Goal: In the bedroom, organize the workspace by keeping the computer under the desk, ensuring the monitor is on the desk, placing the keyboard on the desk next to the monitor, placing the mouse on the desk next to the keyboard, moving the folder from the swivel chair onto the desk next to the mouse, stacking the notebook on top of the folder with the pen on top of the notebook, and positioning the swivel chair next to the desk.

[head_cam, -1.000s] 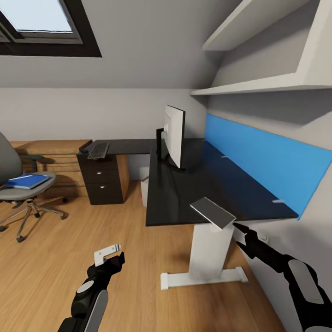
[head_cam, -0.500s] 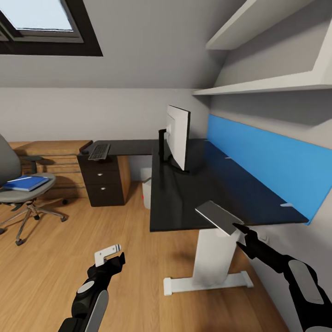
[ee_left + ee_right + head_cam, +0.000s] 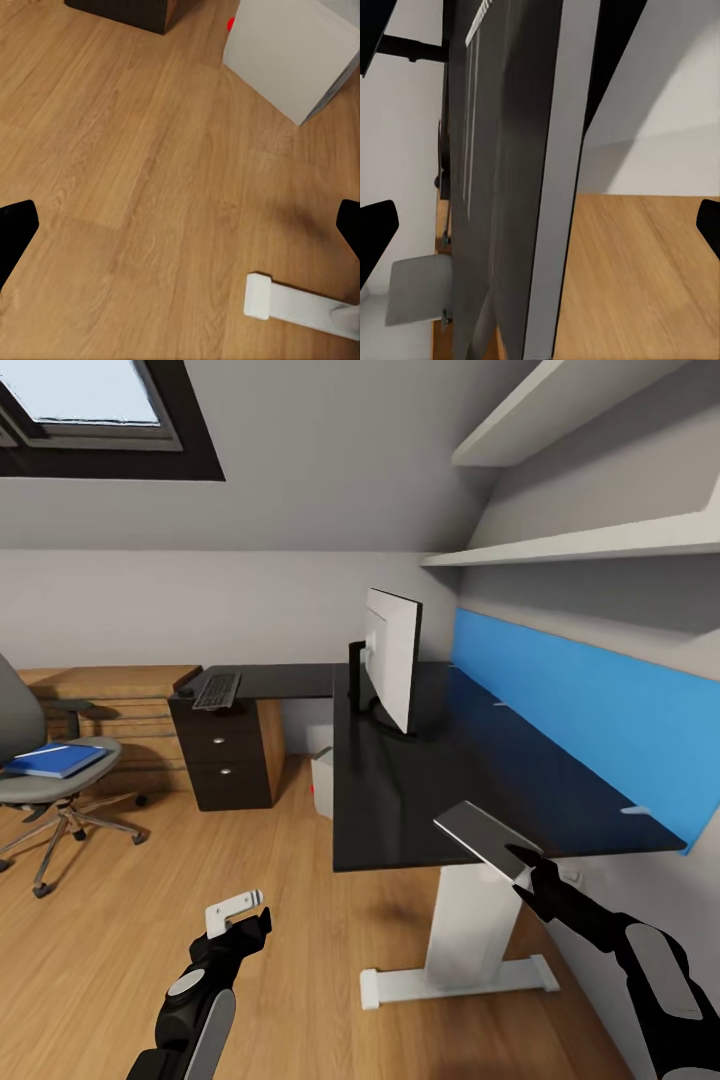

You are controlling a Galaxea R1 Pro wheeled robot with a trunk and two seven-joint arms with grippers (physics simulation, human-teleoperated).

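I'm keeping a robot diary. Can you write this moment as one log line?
right gripper: open around notebook, at desk edge | left gripper: open | folder: on swivel chair

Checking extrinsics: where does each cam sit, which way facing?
Head: on the head, facing forward-down at desk, monitor, swivel chair; both arms, left tool, right tool by the notebook show.
Left wrist: near left tool, facing down at floor, computer; fingertips show.
Right wrist: near right tool, facing along a grey slab, likely the notebook; fingertips show.
Shared: head and left wrist both show computer.
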